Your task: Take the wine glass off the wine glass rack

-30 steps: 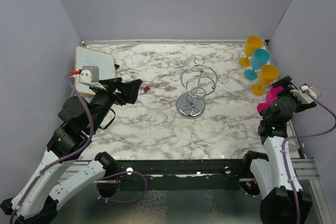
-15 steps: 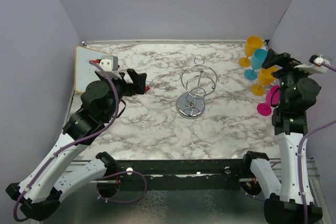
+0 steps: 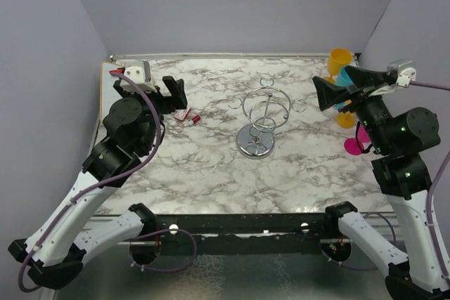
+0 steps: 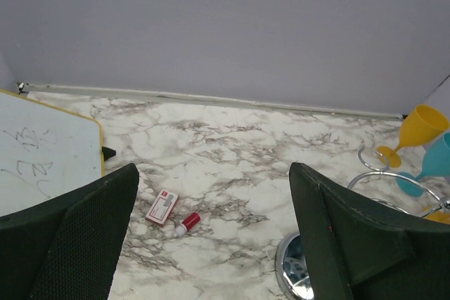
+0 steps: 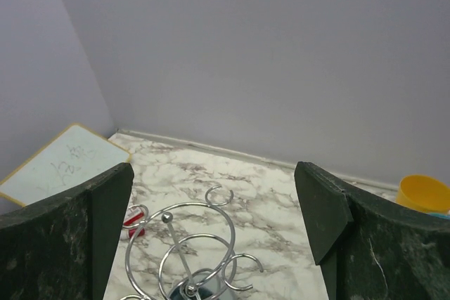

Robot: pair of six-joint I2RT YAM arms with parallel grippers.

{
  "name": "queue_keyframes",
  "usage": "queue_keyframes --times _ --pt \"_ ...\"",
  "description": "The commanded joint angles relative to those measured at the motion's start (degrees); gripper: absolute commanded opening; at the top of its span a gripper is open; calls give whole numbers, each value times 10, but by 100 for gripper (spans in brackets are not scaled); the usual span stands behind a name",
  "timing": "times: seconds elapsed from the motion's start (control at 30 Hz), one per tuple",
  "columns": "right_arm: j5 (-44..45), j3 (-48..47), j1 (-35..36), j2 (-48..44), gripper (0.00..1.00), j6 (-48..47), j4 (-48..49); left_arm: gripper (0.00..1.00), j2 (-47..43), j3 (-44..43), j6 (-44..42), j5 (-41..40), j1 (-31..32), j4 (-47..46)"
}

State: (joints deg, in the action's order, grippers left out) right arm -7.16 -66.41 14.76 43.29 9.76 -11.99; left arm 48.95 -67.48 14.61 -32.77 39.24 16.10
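The chrome wine glass rack stands mid-table on its round base, and its wire rings hold no glass. It also shows in the right wrist view, and its base shows in the left wrist view. Wine glasses stand at the right edge: an orange one, a teal one and a pink one partly hidden by my right arm. My right gripper is open and empty, raised and facing the rack. My left gripper is open and empty, raised at the back left.
A whiteboard lies at the back left corner. A small red-capped item and a small red and white card lie on the marble left of the rack. A further orange glass stands behind my right gripper. Walls close off three sides.
My right arm has risen. My right gripper lifted away from the pink glass and swung left to face the rack. My left gripper moved back toward the whiteboard.
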Motion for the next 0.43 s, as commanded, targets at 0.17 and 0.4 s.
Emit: queue_keyframes --times 0.17,0.4 --pt "44 -36 25 -20 100 -33 -38 91 -19 -31 -10 -21 3 -8" --pt "67 -22 25 -43 100 -31 -27 91 -37 -30 -14 -34 3 -3"
